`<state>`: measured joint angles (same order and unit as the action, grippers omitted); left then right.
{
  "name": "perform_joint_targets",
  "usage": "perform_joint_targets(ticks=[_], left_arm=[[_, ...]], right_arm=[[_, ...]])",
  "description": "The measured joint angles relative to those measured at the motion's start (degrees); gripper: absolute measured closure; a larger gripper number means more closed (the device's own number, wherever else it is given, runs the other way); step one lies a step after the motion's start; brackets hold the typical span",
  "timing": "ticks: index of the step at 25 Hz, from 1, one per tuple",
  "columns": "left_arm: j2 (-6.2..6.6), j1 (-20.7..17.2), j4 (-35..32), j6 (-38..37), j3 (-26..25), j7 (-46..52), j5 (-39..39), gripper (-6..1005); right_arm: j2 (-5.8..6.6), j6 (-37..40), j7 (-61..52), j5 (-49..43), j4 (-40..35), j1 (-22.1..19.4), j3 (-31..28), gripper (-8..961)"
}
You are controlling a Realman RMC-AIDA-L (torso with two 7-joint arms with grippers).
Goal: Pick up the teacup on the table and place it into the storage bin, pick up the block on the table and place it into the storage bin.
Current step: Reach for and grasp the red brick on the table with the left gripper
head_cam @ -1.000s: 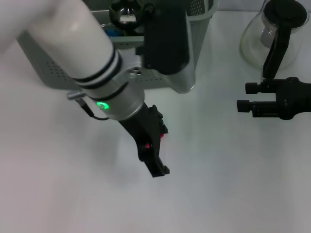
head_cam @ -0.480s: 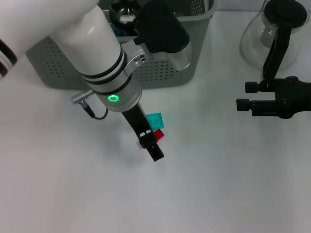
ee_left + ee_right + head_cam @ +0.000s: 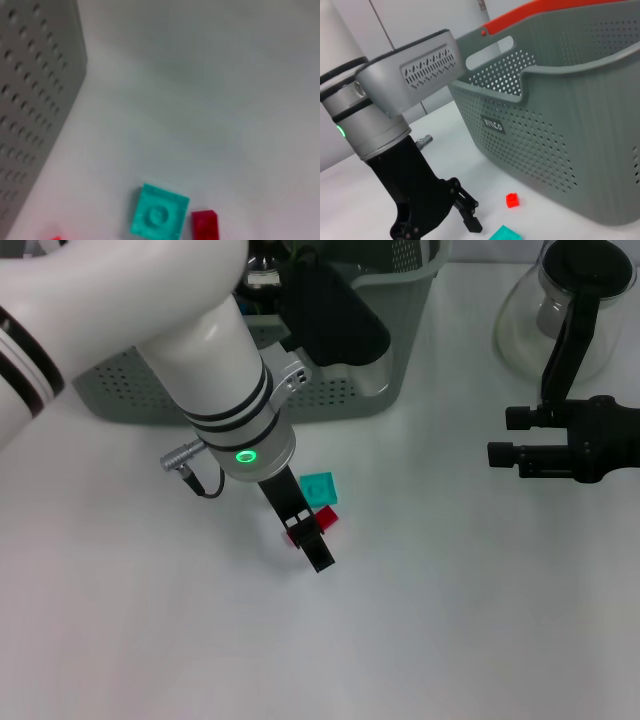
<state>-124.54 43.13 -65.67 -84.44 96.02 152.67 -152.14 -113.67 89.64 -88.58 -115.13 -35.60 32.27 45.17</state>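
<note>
Hovering my left pincer [image 3: 310, 536], jaws apart, over the bench [image 3: 450, 620]; it holds nothing. Red block [image 3: 326, 517] lies beside a teal block [image 3: 319, 487], near the bin [image 3: 330, 400]. I should straddle only the red one before lowering. Right pincer [image 3: 497, 445] idles.

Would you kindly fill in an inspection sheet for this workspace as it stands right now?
Surface: white table, bare in front.
Job's things: storage bin at the back; teal block and small red block lie side by side on the table in front of it; teacup not identifiable.
Clutter: glass pot with a black handle, back right.
Grippers: left claw is low over the table beside the red block, nothing visibly held; right claw hangs idle at the right, empty.
Cables: short black lead at the left wrist.
Surroundings: pale wall panels behind the bin.
</note>
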Motion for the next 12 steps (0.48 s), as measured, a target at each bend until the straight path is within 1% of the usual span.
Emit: perform_joint_targets(ticks=[8,12], left_arm=[[-0.02,0.22,0.72,2.4,2.3,0.68,-1.03,54],[0.0,0.43,1.91,3.2,2.77,0.79,-1.12,209]], right_arm=[[0.13,0.07,0.04,0.23,0.0,-0.12,0.0,209],[0.08,0.05,0.07,0.25,0.0,-0.11,0.0,208]])
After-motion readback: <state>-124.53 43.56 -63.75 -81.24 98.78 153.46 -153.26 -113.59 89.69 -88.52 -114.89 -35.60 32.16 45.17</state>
